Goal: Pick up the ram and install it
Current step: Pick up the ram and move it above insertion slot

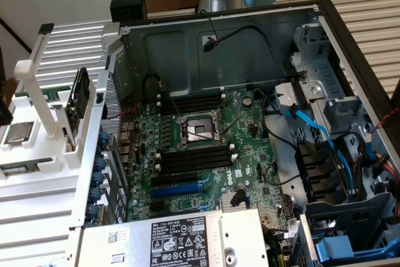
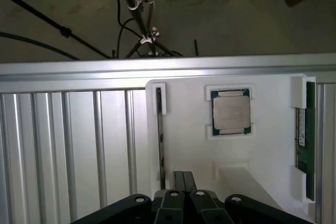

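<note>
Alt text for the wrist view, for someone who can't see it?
The shut claw hangs empty above a white holder tray. The tray carries a square silver processor chip and, apart from it, the green ram clipped at both ends; a ribbed metal table lies beside the tray.

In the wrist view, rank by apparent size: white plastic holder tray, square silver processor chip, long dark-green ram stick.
1. white plastic holder tray, largest by far.
2. long dark-green ram stick: longer than the chip, but narrower.
3. square silver processor chip; their areas look close, so this order is unsure.
</note>
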Action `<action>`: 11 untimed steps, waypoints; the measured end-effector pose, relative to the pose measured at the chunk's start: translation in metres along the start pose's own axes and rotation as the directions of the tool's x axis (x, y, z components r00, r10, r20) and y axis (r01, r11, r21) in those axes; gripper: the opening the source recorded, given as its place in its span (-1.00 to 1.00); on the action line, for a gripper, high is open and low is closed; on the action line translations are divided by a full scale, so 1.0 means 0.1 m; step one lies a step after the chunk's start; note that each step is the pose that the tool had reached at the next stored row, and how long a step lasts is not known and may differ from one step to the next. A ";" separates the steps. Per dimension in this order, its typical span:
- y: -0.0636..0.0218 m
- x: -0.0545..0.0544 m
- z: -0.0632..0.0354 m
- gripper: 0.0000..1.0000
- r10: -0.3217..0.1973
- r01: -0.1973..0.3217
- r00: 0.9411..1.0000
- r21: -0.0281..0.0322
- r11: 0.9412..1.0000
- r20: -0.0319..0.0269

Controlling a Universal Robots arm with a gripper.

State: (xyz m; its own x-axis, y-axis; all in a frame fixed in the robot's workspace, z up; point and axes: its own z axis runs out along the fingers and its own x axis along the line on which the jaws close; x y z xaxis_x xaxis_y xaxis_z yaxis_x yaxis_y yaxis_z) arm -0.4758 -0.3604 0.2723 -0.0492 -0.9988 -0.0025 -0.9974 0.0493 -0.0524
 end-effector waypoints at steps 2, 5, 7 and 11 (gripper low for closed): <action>0.000 0.01 0.027 -0.80 0.000 0.000 1.000 -0.001 1.000 0.000; 0.001 0.04 0.031 -0.80 0.002 -0.002 1.000 -0.002 1.000 0.001; 0.000 0.07 0.036 -0.80 0.004 -0.004 1.000 -0.002 1.000 0.001; -0.010 0.12 0.045 -0.80 0.005 -0.005 1.000 -0.005 1.000 0.001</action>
State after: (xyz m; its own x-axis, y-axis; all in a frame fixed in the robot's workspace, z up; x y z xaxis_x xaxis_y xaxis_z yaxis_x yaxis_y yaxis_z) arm -0.4751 -0.3722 0.2678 -0.0539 -0.9985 -0.0039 -0.9974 0.0540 -0.0470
